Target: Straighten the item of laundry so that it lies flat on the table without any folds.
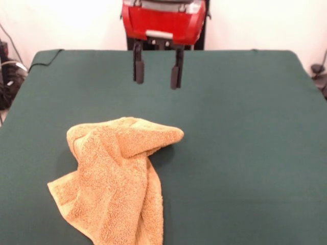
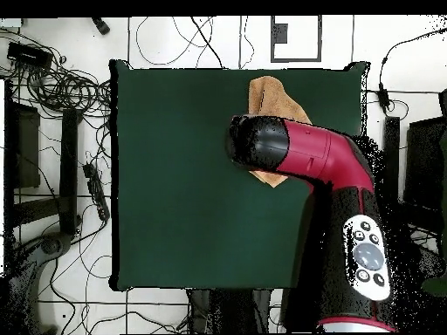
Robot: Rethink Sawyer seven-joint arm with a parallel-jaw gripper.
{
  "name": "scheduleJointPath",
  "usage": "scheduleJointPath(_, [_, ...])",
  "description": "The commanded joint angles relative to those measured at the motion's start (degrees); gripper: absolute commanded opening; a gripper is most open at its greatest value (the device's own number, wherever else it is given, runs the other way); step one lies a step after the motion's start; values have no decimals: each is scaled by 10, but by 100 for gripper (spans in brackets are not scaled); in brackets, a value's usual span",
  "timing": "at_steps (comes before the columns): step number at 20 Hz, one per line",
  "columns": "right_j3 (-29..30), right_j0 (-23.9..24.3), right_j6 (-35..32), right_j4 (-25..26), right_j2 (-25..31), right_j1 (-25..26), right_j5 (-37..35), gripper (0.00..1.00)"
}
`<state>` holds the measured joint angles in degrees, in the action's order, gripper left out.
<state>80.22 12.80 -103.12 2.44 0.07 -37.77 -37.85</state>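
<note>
Front view, gripper: gripper [image 1: 157,70] hangs above the table [image 1: 245,132], fingers spread, holding nothing.
Front view, towel: item of laundry [image 1: 115,178] lies crumpled and folded at the near left, apart from the gripper.
Overhead view, arm: red arm [image 2: 314,157] hides the gripper and part of the towel [image 2: 272,94], which lies near the table's [image 2: 175,174] far edge.

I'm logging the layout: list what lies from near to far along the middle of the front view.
Crumpled towel at the near edge → bare green table → open gripper hanging above the table, holding nothing → red arm body at the far side.
</note>
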Motion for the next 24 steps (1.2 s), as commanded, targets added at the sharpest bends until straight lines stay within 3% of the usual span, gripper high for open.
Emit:
scheduleJointPath(1, [28, 5, -20, 26, 42, 62, 30, 100])
scheduleJointPath(12, [26, 13, -39, 80, -10, 35, 40, 100])
scheduleJointPath(24, [-21, 24, -45, 99, -14, 73, 36, 100])
